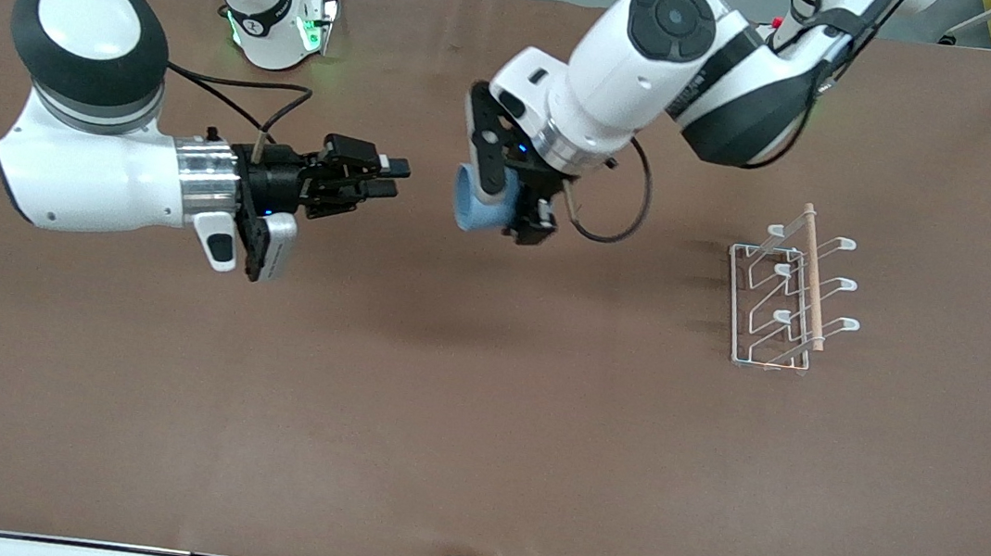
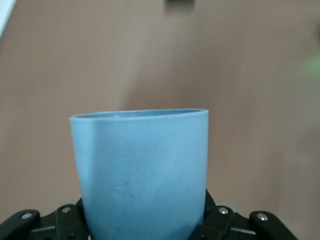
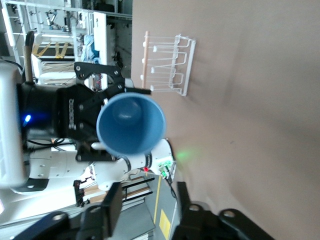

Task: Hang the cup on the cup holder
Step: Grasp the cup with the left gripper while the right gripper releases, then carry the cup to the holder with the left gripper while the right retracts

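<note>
Brown paper-covered surface (image 1: 479,425) before you, one cup (image 1: 478,203) held aloft in left hand (image 1: 508,209), one cup holder (image 1: 788,293), right hand (image 1: 381,176) parted, empty.

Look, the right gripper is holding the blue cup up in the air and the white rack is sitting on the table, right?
Not quite. The left gripper holds the cup, not the right one. The front view shows the right gripper open and empty, beside the cup. The rest is right: the cup is up in the air, and the rack sits on the table.
</note>
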### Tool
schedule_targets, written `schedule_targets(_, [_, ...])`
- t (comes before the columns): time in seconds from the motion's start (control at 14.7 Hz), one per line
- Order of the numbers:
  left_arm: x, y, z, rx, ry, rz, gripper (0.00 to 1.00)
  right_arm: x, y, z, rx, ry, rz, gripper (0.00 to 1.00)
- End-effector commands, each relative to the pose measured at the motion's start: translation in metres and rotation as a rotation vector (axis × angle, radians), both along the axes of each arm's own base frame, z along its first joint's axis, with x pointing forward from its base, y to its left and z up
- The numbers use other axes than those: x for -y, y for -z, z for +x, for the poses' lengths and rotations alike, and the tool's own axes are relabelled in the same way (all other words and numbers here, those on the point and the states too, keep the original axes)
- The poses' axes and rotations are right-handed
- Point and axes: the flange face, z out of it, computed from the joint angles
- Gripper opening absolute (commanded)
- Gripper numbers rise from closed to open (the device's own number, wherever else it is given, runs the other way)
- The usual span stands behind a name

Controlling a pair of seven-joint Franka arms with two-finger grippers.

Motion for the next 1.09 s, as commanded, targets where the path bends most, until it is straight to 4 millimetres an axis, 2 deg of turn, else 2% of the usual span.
schedule_targets(0.0, [-0.024,-0.007,-0.003,0.008,0.022,0.130,0.32,0.032,0.000,0.002,0.063,0.015,-0.180,1.00])
schedule_targets(0.14, [-0.049,-0.006,0.000,-0.001,0.021,0.258,0.32,0.072,0.006,0.011,0.118,0.031,-0.350,1.00])
schedule_targets(0.2, [-0.068,-0.002,0.007,-0.005,0.018,0.336,0.33,0.092,0.008,0.016,0.146,0.041,-0.424,1.00])
schedule_targets(0.41, [-0.098,0.000,0.010,0.017,0.053,0.552,0.33,0.146,0.012,0.029,0.233,0.069,-0.644,1.00])
schedule_targets(0.61, [-0.132,-0.001,0.018,0.029,0.092,0.766,0.33,0.203,0.015,0.040,0.276,0.105,-0.798,1.00])
schedule_targets(0.68, [-0.153,-0.001,0.027,0.022,0.087,0.827,0.33,0.218,0.012,0.042,0.281,0.116,-0.825,1.00])
schedule_targets(0.82, [-0.179,0.001,0.036,0.007,0.098,0.915,0.33,0.231,0.004,0.043,0.302,0.112,-0.889,1.00])
schedule_targets(1.02, [-0.216,0.014,0.050,-0.007,0.141,1.053,0.33,0.252,-0.032,0.047,0.377,0.120,-1.006,1.00])
